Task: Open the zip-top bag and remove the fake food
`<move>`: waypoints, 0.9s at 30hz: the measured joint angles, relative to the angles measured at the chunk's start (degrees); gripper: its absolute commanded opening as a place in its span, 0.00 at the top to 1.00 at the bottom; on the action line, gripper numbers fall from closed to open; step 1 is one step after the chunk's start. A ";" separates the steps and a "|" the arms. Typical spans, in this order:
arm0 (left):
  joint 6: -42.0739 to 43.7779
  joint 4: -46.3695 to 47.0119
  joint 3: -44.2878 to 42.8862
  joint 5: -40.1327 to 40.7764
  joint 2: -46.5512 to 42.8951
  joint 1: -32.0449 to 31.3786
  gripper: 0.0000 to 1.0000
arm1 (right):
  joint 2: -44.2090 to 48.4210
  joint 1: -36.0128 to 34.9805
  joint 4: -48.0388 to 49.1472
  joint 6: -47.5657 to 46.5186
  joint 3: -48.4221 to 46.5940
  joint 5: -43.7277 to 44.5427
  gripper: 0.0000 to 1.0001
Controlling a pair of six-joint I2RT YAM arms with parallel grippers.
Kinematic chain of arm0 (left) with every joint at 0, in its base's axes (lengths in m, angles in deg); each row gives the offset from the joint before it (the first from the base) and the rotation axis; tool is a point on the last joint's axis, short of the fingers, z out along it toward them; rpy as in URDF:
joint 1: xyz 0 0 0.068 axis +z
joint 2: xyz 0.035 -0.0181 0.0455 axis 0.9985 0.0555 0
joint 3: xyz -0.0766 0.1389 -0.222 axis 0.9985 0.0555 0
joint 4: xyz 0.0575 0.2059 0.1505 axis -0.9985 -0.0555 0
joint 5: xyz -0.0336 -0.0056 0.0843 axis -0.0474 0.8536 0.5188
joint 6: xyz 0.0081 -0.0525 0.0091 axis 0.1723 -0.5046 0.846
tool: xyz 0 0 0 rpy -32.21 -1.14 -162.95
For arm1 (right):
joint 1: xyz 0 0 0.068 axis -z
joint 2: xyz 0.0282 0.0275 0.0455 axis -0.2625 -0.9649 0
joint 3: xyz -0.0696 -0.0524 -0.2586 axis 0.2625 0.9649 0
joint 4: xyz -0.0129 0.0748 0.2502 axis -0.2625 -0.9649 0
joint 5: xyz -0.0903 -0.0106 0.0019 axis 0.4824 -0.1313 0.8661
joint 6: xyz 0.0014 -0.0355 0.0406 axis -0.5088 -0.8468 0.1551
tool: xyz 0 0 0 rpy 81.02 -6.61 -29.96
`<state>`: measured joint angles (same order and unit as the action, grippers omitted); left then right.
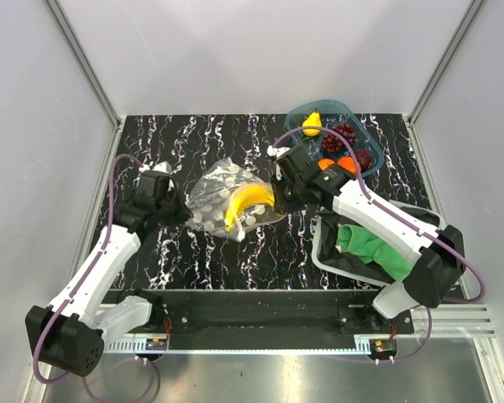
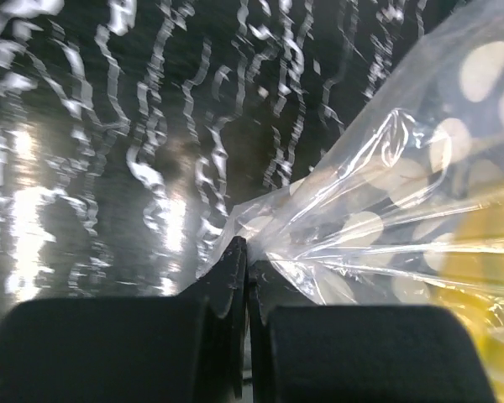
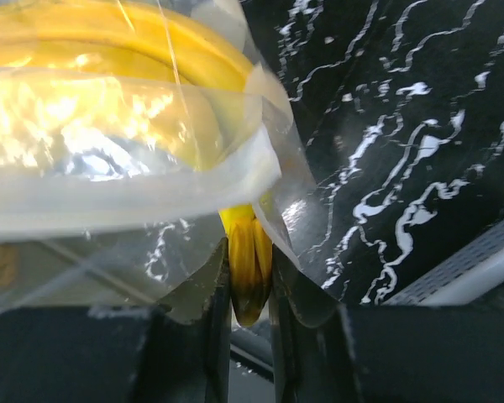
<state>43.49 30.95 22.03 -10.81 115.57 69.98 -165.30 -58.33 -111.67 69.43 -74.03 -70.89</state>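
Observation:
The clear zip-top bag (image 1: 223, 201) with pale dots hangs stretched between my two grippers over the black marbled table. A yellow banana bunch (image 1: 246, 204) lies in it, its end poking out on the right. My left gripper (image 1: 181, 206) is shut on the bag's left corner (image 2: 260, 252). My right gripper (image 1: 277, 195) is shut on the banana's stem end (image 3: 250, 264), at the bag's open mouth (image 3: 235, 180). In the blue tub (image 1: 357, 117) at the back right lie other fake food: a yellow fruit (image 1: 312, 124), dark red grapes (image 1: 343, 137) and orange fruits (image 1: 336, 164).
A grey bin (image 1: 340, 267) holding a green cloth (image 1: 371, 248) stands at the right front, under my right arm. White walls close in the table on three sides. A metal rail runs along the near edge.

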 measured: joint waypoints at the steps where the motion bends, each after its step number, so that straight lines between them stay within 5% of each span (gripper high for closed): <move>1: 0.48 -0.17 -0.24 0.63 0.00 0.04 1.00 | 0.00 0.00 -0.24 0.00 -0.11 -0.94 1.00; 7: 4.31 -0.55 -4.04 5.25 0.55 0.24 1.00 | -2.93 -0.11 -5.86 2.60 -3.85 -8.20 1.00; 23: 5.66 -0.85 -4.42 22.08 3.39 1.51 0.98 | -3.02 5.79 -21.59 11.98 -6.58 2.34 1.00; 24: 6.25 -0.55 -4.42 22.05 3.89 1.70 0.89 | -2.86 6.99 -21.90 11.87 -6.58 2.64 1.00; 25: 7.04 -0.26 -4.44 21.99 4.59 1.95 0.61 | -2.78 8.90 -22.16 11.56 -6.71 2.86 1.00; 27: 8.87 -0.26 -4.85 21.51 6.51 2.14 0.44 | -2.95 13.22 -22.43 10.71 -7.74 3.54 1.00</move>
<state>52.36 30.69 17.18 10.70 122.09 72.12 -168.25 -45.11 -134.09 80.14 -81.77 -67.35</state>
